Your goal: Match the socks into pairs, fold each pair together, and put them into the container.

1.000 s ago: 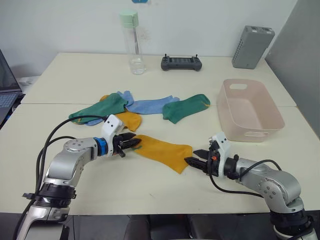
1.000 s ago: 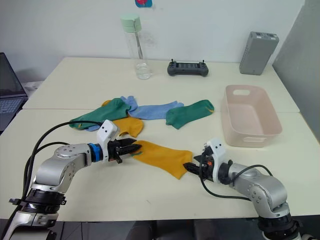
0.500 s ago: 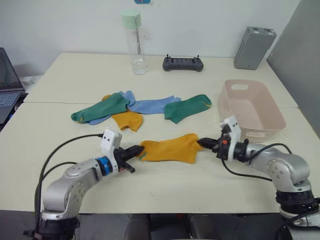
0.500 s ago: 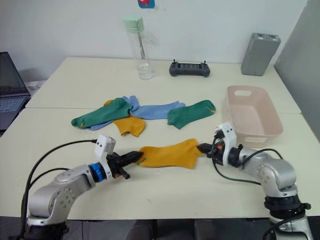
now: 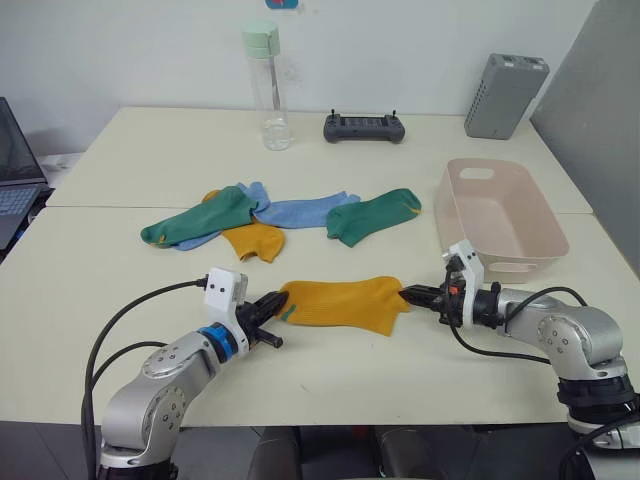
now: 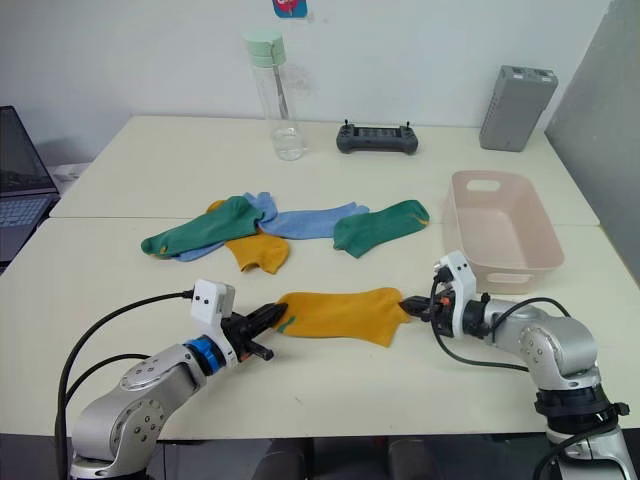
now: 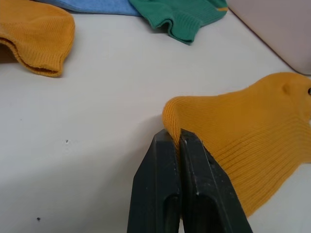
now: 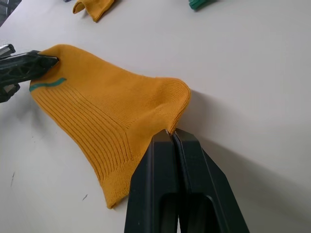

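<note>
Left eye view: a mustard-yellow ankle sock with green toe trim (image 5: 343, 303) lies stretched flat on the cream table (image 5: 400, 380), near its front edge, held at both ends. The left gripper (image 5: 277, 309) has its two black fingers pinched together on the sock's left, toe end; the right gripper (image 5: 408, 294) is clamped on the sock's right end, with the sock spanning between the two. The pale pink rectangular plastic tub (image 5: 500, 217) sits to the right and farther back, just beyond the right gripper. Farther back on the left lie the second mustard-yellow sock (image 5: 255, 240), two dark green socks (image 5: 197, 219) (image 5: 372, 216) and the light blue socks (image 5: 300, 211), overlapping in a loose row.
</note>
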Controlling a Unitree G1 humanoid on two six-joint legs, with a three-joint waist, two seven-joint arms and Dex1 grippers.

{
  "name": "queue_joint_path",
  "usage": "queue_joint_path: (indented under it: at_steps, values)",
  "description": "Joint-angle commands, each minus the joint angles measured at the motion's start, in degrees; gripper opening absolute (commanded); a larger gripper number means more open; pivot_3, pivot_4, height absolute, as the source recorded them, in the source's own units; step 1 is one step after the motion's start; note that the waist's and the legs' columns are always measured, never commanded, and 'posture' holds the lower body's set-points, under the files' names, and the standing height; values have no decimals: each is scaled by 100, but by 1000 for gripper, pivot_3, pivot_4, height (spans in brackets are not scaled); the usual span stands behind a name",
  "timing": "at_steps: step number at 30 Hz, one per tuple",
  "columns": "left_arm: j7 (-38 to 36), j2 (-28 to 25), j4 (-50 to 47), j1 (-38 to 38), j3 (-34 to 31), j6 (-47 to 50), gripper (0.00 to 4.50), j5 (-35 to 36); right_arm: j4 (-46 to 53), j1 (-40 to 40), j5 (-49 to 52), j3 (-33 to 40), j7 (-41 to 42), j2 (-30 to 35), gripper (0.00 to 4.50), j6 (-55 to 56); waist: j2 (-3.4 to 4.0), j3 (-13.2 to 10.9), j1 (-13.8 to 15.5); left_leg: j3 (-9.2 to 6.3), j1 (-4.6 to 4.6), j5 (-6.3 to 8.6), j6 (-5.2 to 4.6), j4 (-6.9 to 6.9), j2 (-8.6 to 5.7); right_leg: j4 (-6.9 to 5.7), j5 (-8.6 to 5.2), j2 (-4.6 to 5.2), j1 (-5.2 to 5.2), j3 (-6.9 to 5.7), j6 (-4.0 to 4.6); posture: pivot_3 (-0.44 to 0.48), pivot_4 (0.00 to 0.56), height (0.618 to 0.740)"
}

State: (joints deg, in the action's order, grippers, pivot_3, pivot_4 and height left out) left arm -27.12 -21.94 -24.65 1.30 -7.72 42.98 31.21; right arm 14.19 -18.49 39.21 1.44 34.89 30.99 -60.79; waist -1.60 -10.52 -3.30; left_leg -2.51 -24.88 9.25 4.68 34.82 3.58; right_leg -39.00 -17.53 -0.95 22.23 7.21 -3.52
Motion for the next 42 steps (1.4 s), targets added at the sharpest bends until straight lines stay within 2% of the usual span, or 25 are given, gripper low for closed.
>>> queue_joint_path:
  at_steps: [1, 5, 8, 9, 11, 13, 16, 18, 23, 29, 31, 34, 42]
  values:
    - [-57, -21, 91, -180, -31, -277, 645, -30, 318, 44, -37, 173, 19, 9, 919, 352, 0, 0, 0, 1, 0, 0, 0, 0, 0, 0, 0, 0, 1, 1, 1, 0, 150, 740]
    - [-200, -275, 157, -294, -294, -228, 1883, 140, 307, 203, -25, 627, 110, 180, 2379, 757, 0, 0, 4, 0, -1, 0, 0, 0, 0, 1, 0, 0, -1, 0, 0, 0, 150, 740]
    - [-413, -565, 306, -431, -613, -277, 2892, 273, 622, 292, -53, 615, 497, 411, 3455, 1211, 0, 0, 1, 1, -1, 0, 0, -3, -1, 1, -1, 1, 2, 0, 1, 0, 150, 740]
    - [-556, -675, 339, -488, -701, -309, 3222, 339, 750, 334, -109, 527, 627, 513, 3837, 1355, 0, 0, 1, 1, 0, 0, 0, -3, 0, 1, -2, 0, 2, -2, 2, 0, 150, 740]
    - [-1349, -1178, 305, -488, -605, -922, 3871, 131, 1069, 504, -507, 120, 1111, 814, 4496, 2021, 0, 0, -1, -1, 1, 0, 0, -6, 3, 0, -6, -1, 5, -5, 10, 0, 150, 740]
    - [-2452, -1898, 337, -281, -197, -2174, 4484, -534, 1322, 680, -880, -316, 1620, 1078, 4500, 2651, 0, 0, -10, 3, 1, 1, 2, -13, 4, 3, -15, 0, 7, -5, 26, 0, 150, 740]
    - [-3565, -2469, 691, -232, 136, -3532, 4484, -948, 1411, 892, -1557, -996, 2308, 1422, 4500, 3679, 1, -1, 1, 22, 8, 2, 3, -36, 1, 15, -21, 12, 9, 1, 36, 0, 150, 740]
    - [-4021, -2658, 1003, -282, 394, -4316, 4484, -1276, 1238, 935, -1924, -1288, 2501, 1495, 4500, 4143, 1, -1, 3, 27, 8, 2, 4, -40, 0, 18, -23, 17, 10, 2, 39, 0, 150, 740]
    - [-4217, -2566, 2025, -832, 1129, -5712, 4484, -2232, 429, 695, -2808, -1779, 2553, 1414, 4500, 4885, 0, -1, 7, 27, 9, 2, 3, -33, 5, 13, -22, 16, 10, -1, 37, 0, 150, 740]
    - [-3703, -2152, 3062, -1491, 1803, -6625, 4484, -3317, -548, 324, -3379, -2122, 2564, 1115, 4500, 5375, 1, 0, 17, 30, 9, 1, 2, -22, 4, 6, -18, 14, 6, 1, 31, 0, 150, 740]
    - [-3616, -2116, 3215, -1590, 1851, -6697, 4500, -3423, -736, 234, -3404, -2108, 2596, 1018, 4117, 5525, 4, 2, 21, 30, 14, 1, 1, -19, 5, 2, -16, 13, 0, 0, 27, 0, 150, 740]
    - [-3525, -2117, 3410, -1717, 1844, -6773, 3894, -3439, -964, 118, -3506, -2108, 2694, 964, 3201, 5735, 7, 4, 21, 31, 18, -1, -1, -6, 8, -3, -10, 12, -9, 1, 18, 0, 150, 740]
    - [-3515, -2135, 3704, -1878, 1875, -6765, 1422, -3324, -1096, -92, -3279, -1924, 2759, 764, 317, 5655, 7, 3, 5, 41, 20, -16, -24, 4, 11, -5, 13, 13, -10, 5, 20, 0, 150, 740]
